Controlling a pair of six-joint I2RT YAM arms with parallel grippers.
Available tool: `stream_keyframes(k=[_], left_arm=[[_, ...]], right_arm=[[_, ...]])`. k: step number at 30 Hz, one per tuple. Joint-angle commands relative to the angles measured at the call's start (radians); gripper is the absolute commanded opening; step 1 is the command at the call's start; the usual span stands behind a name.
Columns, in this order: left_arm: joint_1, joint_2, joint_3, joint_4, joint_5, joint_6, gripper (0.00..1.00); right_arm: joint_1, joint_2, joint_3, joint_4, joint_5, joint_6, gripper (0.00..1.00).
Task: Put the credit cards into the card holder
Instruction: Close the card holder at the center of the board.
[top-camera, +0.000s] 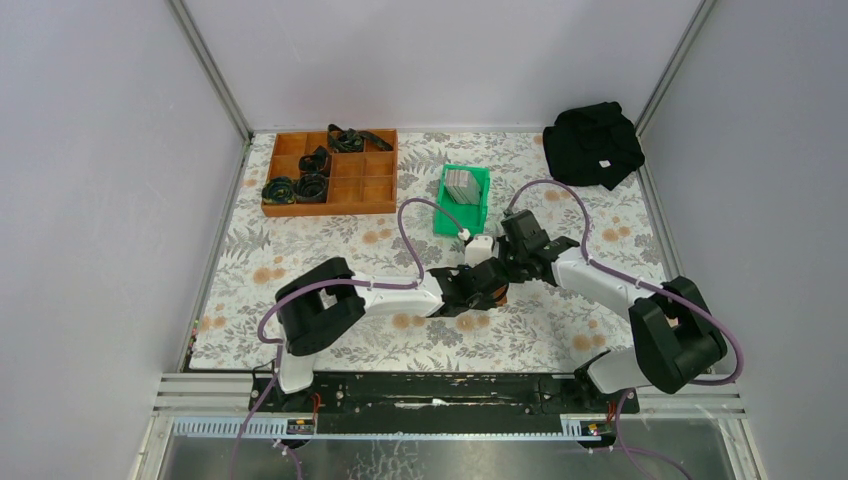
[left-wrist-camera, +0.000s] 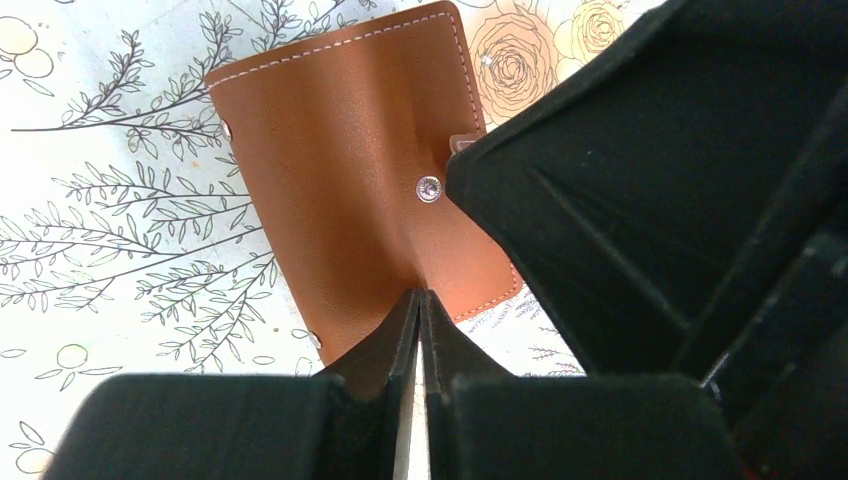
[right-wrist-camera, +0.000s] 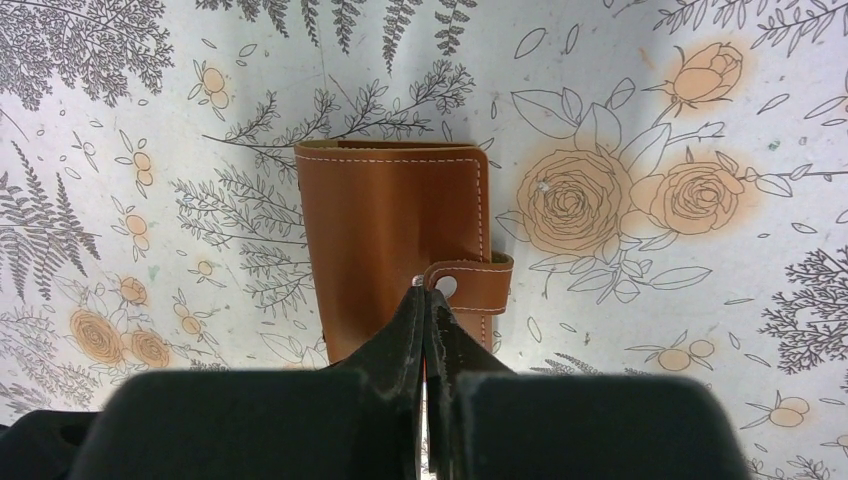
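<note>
Your left gripper (left-wrist-camera: 421, 298) pinches the card holder (left-wrist-camera: 340, 150) edge. Your right gripper (right-wrist-camera: 427, 292) is clamped on its snap tab (right-wrist-camera: 478, 283).

We see a floral-covered desk (top-camera: 350, 340). On it lie a wooden compartment tray (top-camera: 330, 209), a green bin (top-camera: 445, 226), a black bag (top-camera: 592, 143) and a brown card holder (right-wrist-camera: 390, 230).

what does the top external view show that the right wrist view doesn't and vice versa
Only top external: the green bin holding the grey credit cards, the wooden tray and a black cloth. Only right wrist: a clear look at the card holder, its stitching and snap tab, with the right end effector shut at that tab. Both: the floral table cover.
</note>
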Motion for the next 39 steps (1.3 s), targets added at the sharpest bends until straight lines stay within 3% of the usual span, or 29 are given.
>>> stream_keyframes(k=[1, 20, 39], left_arm=[[-0.006, 0.035, -0.055, -0.113, 0.003, -0.003, 0.08], [-0.004, 0.044, -0.046, -0.113, 0.005, -0.007, 0.00], [0.003, 0.055, -0.046, -0.102, 0.017, -0.011, 0.00]], right_arm=[[0.018, 0.008, 0.032, 0.040, -0.027, 0.024, 0.00], [0.036, 0.031, 0.033, 0.045, -0.041, 0.027, 0.00], [0.051, 0.056, 0.034, 0.048, -0.057, 0.025, 0.00]])
